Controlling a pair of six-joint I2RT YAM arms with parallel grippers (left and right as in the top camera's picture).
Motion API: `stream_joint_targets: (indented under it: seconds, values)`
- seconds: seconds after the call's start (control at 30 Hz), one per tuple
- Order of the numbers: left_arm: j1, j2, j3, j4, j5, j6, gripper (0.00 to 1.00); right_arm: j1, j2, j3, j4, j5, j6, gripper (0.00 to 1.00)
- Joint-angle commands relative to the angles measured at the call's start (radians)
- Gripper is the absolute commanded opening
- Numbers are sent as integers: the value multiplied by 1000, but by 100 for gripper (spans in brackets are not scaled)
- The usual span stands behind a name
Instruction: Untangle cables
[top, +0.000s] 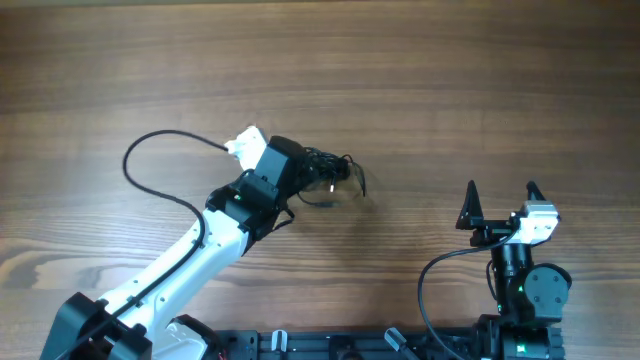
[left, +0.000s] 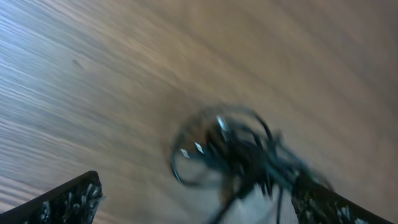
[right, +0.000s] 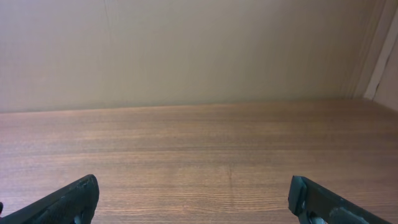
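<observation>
Lying on the table (top: 450, 80), tangled cables (left: 242, 149) meet the left tool (left: 196, 186).

Black cables (top: 338, 172); brown, wood-grained table (top: 450, 80); plain beige wall (right: 186, 50).

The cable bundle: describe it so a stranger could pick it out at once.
On the wooden table, follow the white left arm up to its tip near the middle. The cable bundle is there: a small knot of thin black wires, unlike the thick cable that loops in one smooth arc beside the arm.
</observation>
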Motion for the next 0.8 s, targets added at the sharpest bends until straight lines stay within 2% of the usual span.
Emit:
stream_joint_targets:
  seconds: [0.0, 0.07, 0.1, 0.13, 0.2, 0.23, 0.33, 0.4, 0.47, 0.5, 0.53, 0.6, 0.63, 0.67, 0.7, 0.77]
  values:
    - [2, -5, 0, -16, 153, 85, 91, 2, 0, -1, 2, -8, -11, 100]
    - [-7, 24, -4, -17, 150, 114, 64, 2, 0, -1, 2, -8, -11, 100]
    - [-13, 45, -11, -16, 150, 130, 57, 2, 0, -1, 2, -8, -11, 100]
    - [-23, 84, -25, -16, 147, 129, 40, 2, 0, -1, 2, -8, -11, 100]
    - [-32, 140, -33, -31, 122, 138, 20, 2, 0, -1, 2, -8, -11, 100]
    - [-32, 169, -33, -49, 52, 227, 9, 2, 0, -1, 2, -8, -11, 100]
    - [-26, 150, -19, -102, -153, 315, 4, 2, 0, -1, 2, -8, -11, 100]
    - [-26, 112, 3, -148, -367, 315, 4, 2, 0, -1, 2, -8, -11, 100]
    - [-26, 62, 7, -127, -585, 314, 4, 2, 0, -1, 2, -8, -11, 100]
    - [-26, 48, 7, -104, -625, 314, 4, 2, 0, -1, 2, -8, -11, 100]
    - [-26, 39, 7, -72, -630, 314, 4, 2, 0, -1, 2, -8, -11, 100]
    - [-26, 42, 6, 0, -546, 303, 8, 2, 0, -1, 2, -8, -11, 100]
    - [-26, 51, 6, 36, -465, 303, 12, 2, 0, -1, 2, -8, -11, 100]
    - [-25, 58, 6, 57, -418, 303, 20, 2, 0, -1, 2, -8, -11, 100]
    - [-26, 69, 6, 81, -389, 303, 18, 2, 0, -1, 2, -8, -11, 100]
    - [-24, 85, 6, 97, -436, 303, 15, 2, 0, -1, 2, -8, -11, 100]
